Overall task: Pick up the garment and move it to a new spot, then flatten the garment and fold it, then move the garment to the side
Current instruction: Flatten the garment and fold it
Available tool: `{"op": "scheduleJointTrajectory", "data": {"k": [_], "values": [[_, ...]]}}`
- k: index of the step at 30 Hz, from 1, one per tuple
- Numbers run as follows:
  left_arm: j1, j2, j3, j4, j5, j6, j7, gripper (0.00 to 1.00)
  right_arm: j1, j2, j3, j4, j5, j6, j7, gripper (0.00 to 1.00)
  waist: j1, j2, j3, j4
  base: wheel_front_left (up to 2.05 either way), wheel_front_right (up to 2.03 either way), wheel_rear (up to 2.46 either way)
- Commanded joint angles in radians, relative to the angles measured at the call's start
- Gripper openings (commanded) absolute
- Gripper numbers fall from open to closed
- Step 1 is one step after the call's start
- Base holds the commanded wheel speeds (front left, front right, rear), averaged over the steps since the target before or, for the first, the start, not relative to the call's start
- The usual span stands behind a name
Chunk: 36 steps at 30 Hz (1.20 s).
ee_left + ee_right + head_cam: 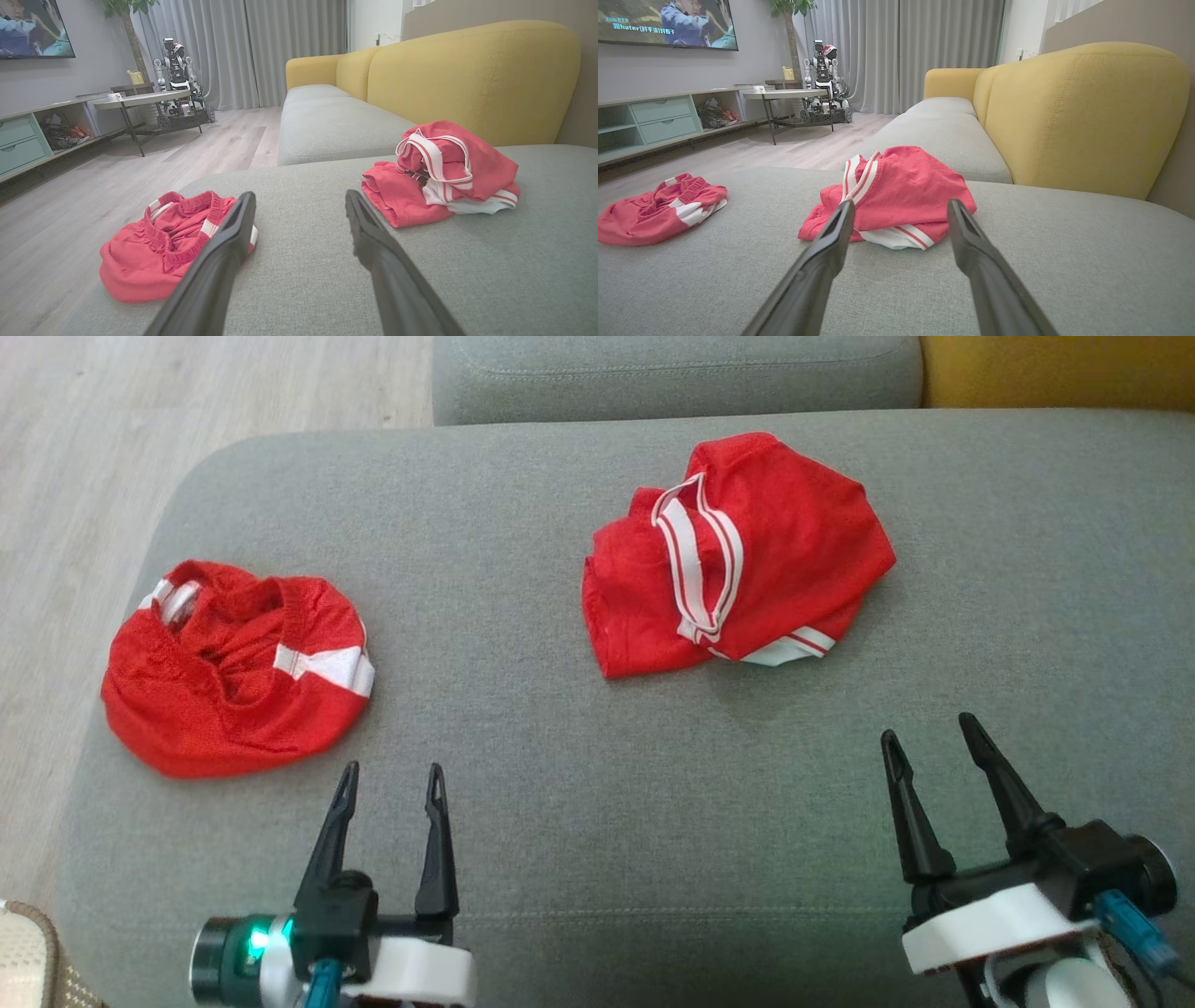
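Red shirt (747, 551) lies beyond our right gripper (926, 726), red shorts (233, 681) up-left of our left gripper (393, 769); both released, empty.

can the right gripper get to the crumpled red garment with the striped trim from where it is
Probably yes: the right gripper is open, points toward the striped garment, and only bare grey cushion lies between them.

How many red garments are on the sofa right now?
2. One garment lies crumpled near the left edge of the cushion, ahead of the left end effector; the other garment sits bunched mid-cushion, ahead of the right end effector. None looks hidden.
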Motion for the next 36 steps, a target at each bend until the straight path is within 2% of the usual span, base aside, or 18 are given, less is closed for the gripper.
{"op": "scheduleJointTrajectory", "data": {"k": [1,15,18,21,29,32,36], "values": [[-0.045,-0.005,0.030,-0.028,0.006,0.007,-0.005,1.00,-0.022,-0.003,0.024,-0.031,0.000,0.000,-0.006,1.00,0.0001,-0.0001,0.000,0.001,0.00,0.00,0.00],[-0.055,0.000,0.022,-0.026,0.011,0.009,-0.005,1.00,-0.029,-0.003,0.022,-0.034,0.003,0.000,-0.006,1.00,0.0001,-0.0001,0.013,0.001,0.00,0.00,0.00],[-0.066,0.006,0.017,-0.010,0.004,-0.006,-0.005,1.00,-0.040,-0.003,0.029,-0.043,0.007,0.000,-0.006,1.00,0.0001,-0.0001,0.031,-0.008,0.00,0.00,0.00],[-0.113,0.007,0.000,0.027,-0.012,-0.053,-0.005,1.00,-0.060,-0.003,0.039,-0.056,0.011,0.000,-0.006,1.00,0.0001,-0.0001,0.063,-0.019,0.00,0.00,0.00],[-0.356,-0.022,-0.073,0.195,-0.148,-0.311,-0.005,1.00,-0.156,-0.003,0.059,-0.111,0.018,0.000,-0.006,1.00,0.0001,-0.0001,0.208,-0.088,0.00,0.00,0.00],[-0.453,-0.026,-0.113,0.269,-0.171,-0.359,-0.005,1.00,-0.192,-0.003,0.058,-0.127,0.023,0.000,-0.006,1.00,0.0001,-0.0001,0.252,-0.126,0.00,0.00,0.00],[-0.546,-0.026,-0.191,0.343,-0.207,-0.377,-0.005,1.00,-0.222,-0.003,0.051,-0.144,0.028,0.000,-0.006,1.00,0.0001,-0.0001,0.289,-0.181,0.00,0.00,0.00]]}}
